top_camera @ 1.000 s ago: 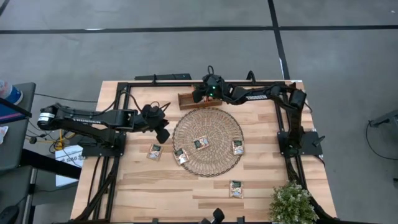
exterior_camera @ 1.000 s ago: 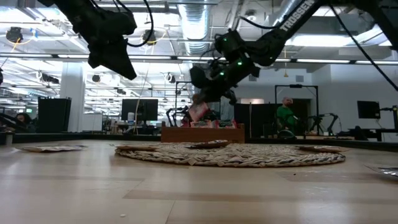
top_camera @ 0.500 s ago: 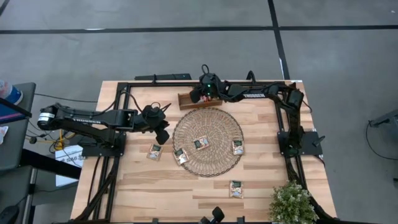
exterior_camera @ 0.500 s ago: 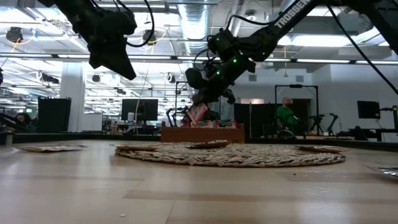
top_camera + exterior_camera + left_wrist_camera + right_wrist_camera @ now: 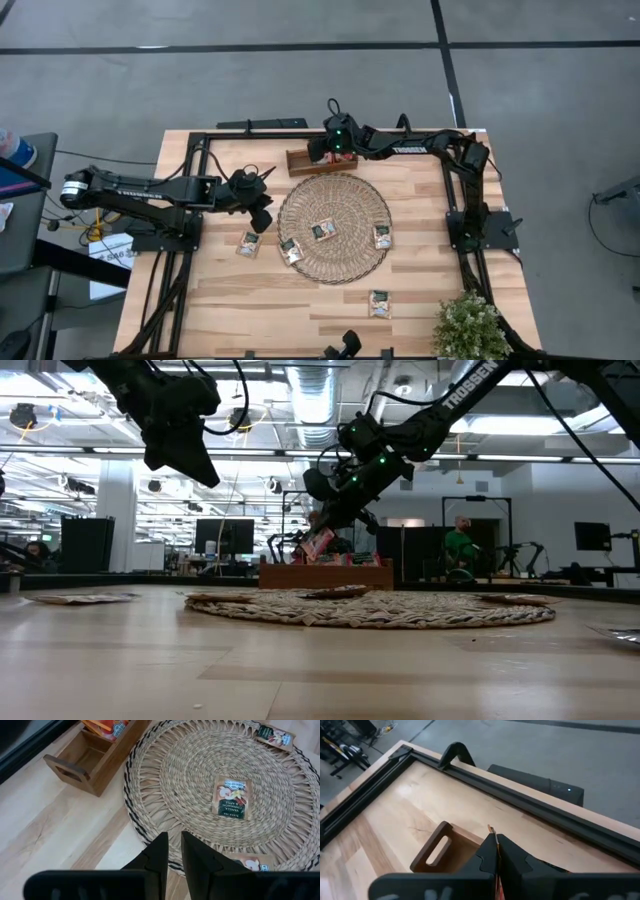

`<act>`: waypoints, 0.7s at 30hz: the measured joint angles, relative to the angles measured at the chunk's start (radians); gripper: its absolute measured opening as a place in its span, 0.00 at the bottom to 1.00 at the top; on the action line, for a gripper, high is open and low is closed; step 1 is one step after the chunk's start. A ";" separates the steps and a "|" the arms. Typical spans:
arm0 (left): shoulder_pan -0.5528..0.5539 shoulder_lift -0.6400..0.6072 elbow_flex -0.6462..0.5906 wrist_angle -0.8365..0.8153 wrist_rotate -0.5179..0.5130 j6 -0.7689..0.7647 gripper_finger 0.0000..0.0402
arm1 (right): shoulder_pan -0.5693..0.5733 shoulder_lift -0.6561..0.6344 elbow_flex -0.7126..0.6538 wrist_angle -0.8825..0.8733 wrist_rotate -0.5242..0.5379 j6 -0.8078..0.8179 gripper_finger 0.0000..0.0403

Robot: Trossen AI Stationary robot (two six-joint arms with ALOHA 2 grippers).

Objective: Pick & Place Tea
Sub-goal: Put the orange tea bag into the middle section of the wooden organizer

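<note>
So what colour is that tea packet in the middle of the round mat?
Pale sachet with a dark green patch, clearest in the left wrist view.

overhead view, level table-height view, two wrist close-ups (all share tray)

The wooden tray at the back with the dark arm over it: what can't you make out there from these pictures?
- High view: the wooden tray's right end is covered by the right gripper.
- Right wrist view: the red sachet shows only as an edge between the shut fingers; its print is hidden.
- Low view: the tray's compartments are hidden by its front wall.
</note>
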 joint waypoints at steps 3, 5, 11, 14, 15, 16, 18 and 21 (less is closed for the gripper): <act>0.000 0.000 0.000 0.000 0.000 0.000 0.11 | -0.004 0.000 -0.001 0.000 -0.015 0.007 0.00; 0.000 0.000 0.000 0.000 0.000 0.000 0.11 | -0.004 0.000 -0.001 0.004 -0.011 -0.009 0.00; 0.000 0.000 0.000 0.000 0.010 0.001 0.11 | -0.004 0.000 -0.002 0.020 0.000 -0.026 0.00; 0.000 0.000 0.000 0.000 0.011 0.002 0.11 | -0.004 0.000 -0.002 0.020 0.007 -0.027 0.00; 0.000 0.000 0.000 0.000 0.011 0.002 0.11 | -0.004 0.000 -0.002 0.020 0.016 -0.027 0.00; 0.000 0.000 0.000 0.000 0.011 0.002 0.11 | -0.005 0.000 -0.002 0.020 0.023 -0.028 0.01; 0.000 0.000 0.000 0.000 0.011 0.003 0.11 | -0.011 0.000 -0.002 0.020 0.026 -0.029 0.04; 0.000 0.000 0.000 0.000 0.011 0.003 0.11 | -0.017 0.000 -0.002 0.020 0.025 -0.029 0.09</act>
